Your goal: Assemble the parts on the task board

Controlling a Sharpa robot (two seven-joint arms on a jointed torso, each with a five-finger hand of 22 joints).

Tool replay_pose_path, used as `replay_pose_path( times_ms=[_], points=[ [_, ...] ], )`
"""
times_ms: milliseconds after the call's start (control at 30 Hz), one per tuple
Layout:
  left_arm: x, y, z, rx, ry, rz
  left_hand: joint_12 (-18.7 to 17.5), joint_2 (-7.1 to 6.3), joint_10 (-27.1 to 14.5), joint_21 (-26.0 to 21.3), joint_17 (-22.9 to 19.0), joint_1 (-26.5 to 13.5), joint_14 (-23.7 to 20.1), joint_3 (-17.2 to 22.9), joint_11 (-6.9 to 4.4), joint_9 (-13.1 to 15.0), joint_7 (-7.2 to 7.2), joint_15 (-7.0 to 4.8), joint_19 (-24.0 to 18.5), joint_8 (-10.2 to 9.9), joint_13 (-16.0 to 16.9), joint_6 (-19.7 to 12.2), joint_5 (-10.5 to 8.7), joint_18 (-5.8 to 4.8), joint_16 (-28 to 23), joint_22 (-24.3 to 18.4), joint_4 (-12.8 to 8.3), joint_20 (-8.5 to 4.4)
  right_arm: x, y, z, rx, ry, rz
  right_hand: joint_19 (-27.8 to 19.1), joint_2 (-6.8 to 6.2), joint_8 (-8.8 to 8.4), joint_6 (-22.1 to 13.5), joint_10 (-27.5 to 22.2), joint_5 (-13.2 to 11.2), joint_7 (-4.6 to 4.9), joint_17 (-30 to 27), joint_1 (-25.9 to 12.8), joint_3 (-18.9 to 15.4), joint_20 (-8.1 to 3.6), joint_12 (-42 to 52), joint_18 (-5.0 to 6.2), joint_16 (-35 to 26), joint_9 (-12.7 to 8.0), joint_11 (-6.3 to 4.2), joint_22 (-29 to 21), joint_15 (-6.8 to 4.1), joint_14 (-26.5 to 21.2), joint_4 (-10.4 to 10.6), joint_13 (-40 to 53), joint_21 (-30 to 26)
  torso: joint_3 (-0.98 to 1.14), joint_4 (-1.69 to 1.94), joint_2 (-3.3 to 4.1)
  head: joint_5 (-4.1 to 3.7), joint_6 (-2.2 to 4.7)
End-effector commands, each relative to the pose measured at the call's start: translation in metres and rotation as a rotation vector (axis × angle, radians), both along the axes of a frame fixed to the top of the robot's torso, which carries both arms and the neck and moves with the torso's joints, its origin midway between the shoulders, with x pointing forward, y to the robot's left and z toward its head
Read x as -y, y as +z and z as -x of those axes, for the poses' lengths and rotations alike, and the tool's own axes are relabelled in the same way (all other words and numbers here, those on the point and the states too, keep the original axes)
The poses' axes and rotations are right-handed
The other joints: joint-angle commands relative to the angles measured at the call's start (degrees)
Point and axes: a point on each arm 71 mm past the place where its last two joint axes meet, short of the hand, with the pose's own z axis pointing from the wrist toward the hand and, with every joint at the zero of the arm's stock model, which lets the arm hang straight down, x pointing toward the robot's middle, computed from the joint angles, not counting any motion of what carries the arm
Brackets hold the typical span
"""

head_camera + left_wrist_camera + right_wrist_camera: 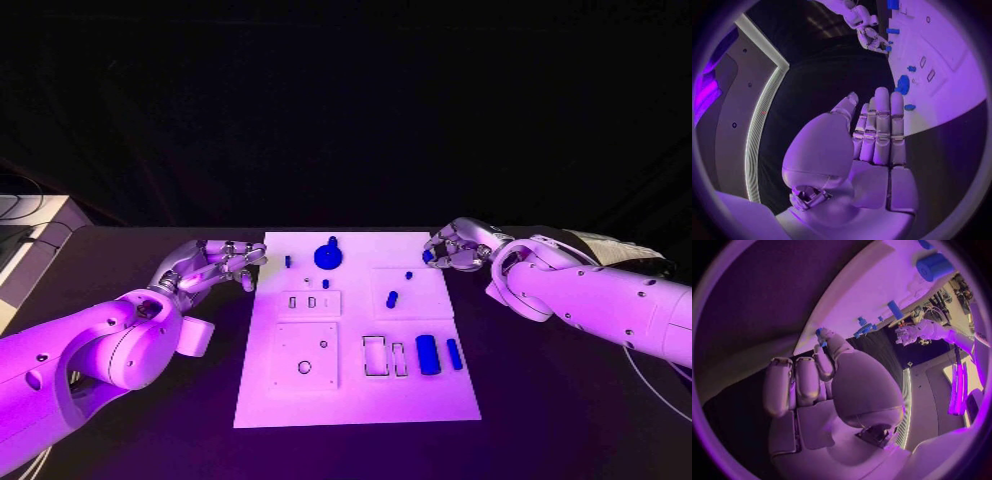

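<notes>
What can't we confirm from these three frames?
- Right hand: the head view hides its fingertips behind its own knuckles. The right wrist view shows a small blue piece at a fingertip, but whether it is held or merely touched is unclear.
- Small blue pegs near the far end of the white task board: too small in the head view to tell seated from loose.
- Left hand: fingers apart, nothing in them.

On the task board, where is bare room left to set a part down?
Free: the task board's near strip below the large cylinder, and the right middle beyond the small peg. Crowded: the far end by the round part, between both hands.
</notes>
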Motion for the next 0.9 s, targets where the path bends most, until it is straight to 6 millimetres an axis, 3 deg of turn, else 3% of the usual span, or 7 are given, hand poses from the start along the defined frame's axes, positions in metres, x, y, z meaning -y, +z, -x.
replay_pose_path(
  times_ms=[33, 367, 433, 567, 900],
  points=[
    [0.0025, 0.0005, 0.0004, 0.002, -0.019, 0.003, 0.1, -0.1, -0.5, 0.0, -0.1, -0.2, -0.2, 0.2, -0.1, 0.0, 0.17, 0.14, -0.3, 0.1, 0.0, -0.1, 0.05, 0.6, -0.4, -0.1, -0.3, 0.15, -0.0009, -0.0009, -0.0004, -0.004, 0.001, 0.008, 2.7, -0.32, -0.09, -0.1, 0.1, -0.7, 0.08, 0.0, -0.6, 0.2, -0.55, -0.1, -0.31, -0.2, 0.0, -0.04, 11.0, -0.23, 0.0, 0.1, 0.8, -0.1, -0.04, 0.06, -0.02, 0.02, -0.15],
    [0.0026, 0.0005, 0.0005, 0.003, -0.019, 0.002, 0.1, 0.43, -0.5, 0.2, 0.0, 0.8, -0.4, 1.9, -0.13, 0.0, 0.27, 0.01, -0.3, 0.1, 0.0, -0.1, 0.26, 0.66, -0.4, 0.0, -0.8, 0.05, -0.0009, -0.0008, -0.0028, 0.001, -0.019, -0.005, 2.7, -0.71, -0.07, -1.0, 0.0, -1.6, 0.45, 0.2, -0.4, -1.4, -0.3, -0.4, -0.24, -0.3, 0.0, 0.24, 11.0, 0.06, 0.1, 1.5, 0.8, -0.2, -0.1, 0.05, 0.04, 0.06, 0.03],
    [0.0025, 0.0005, 0.0005, 0.002, -0.019, 0.002, 0.1, -0.5, -0.4, 0.4, 0.1, -0.1, -0.4, 3.8, -0.16, 0.0, 0.2, 0.06, -0.5, 0.1, 0.0, -0.1, 0.08, 0.63, -0.3, 0.1, -0.5, 0.07, -0.0014, -0.0009, -0.0034, 0.001, -0.023, -0.008, 2.7, -0.78, -0.06, -1.1, -0.1, -1.6, 0.47, 0.2, -0.5, -1.6, -0.26, -0.4, -0.24, -0.3, 0.0, 0.24, 11.0, 0.08, 0.0, 1.7, 0.7, -0.2, -0.08, 0.01, 0.02, 0.15, 0.03],
    [0.0025, 0.0004, 0.0006, 0.001, -0.02, 0.002, 0.1, -1.03, -0.4, 0.3, 0.1, -1.0, -0.3, 3.4, -0.12, 0.0, 0.18, 0.15, -0.5, 0.1, 0.0, -0.1, -0.21, 0.6, -0.3, 0.0, 0.0, 0.13, -0.0025, -0.0015, -0.0054, -0.003, -0.03, -0.015, 2.7, -0.91, -0.05, -1.1, -0.2, -2.0, 0.43, 0.0, -0.3, -3.0, -0.2, -0.7, -0.16, -0.5, 0.0, 0.23, 10.9, 0.08, 0.0, 3.0, 0.5, -0.5, -0.06, 0.04, 0.03, 0.19, -0.1],
    [0.0023, 0.0004, 0.0007, -0.001, -0.021, 0.001, 0.1, -0.93, -0.3, 0.2, 0.0, -1.1, -0.2, 2.8, -0.12, 0.0, 0.18, 0.16, -0.5, 0.1, 0.0, -0.1, -0.25, 0.61, -0.3, -0.1, 0.1, 0.16, -0.009, -0.0023, -0.008, -0.007, -0.026, -0.023, 2.7, -0.72, -0.02, -0.8, 0.0, -2.4, 0.27, 0.1, -0.2, -3.3, -0.24, -0.5, -0.2, -0.5, 0.0, 0.18, 11.0, 0.01, 0.1, 3.4, 0.6, -0.4, -0.08, 0.03, 0.04, 0.23, -0.19]
  ],
)
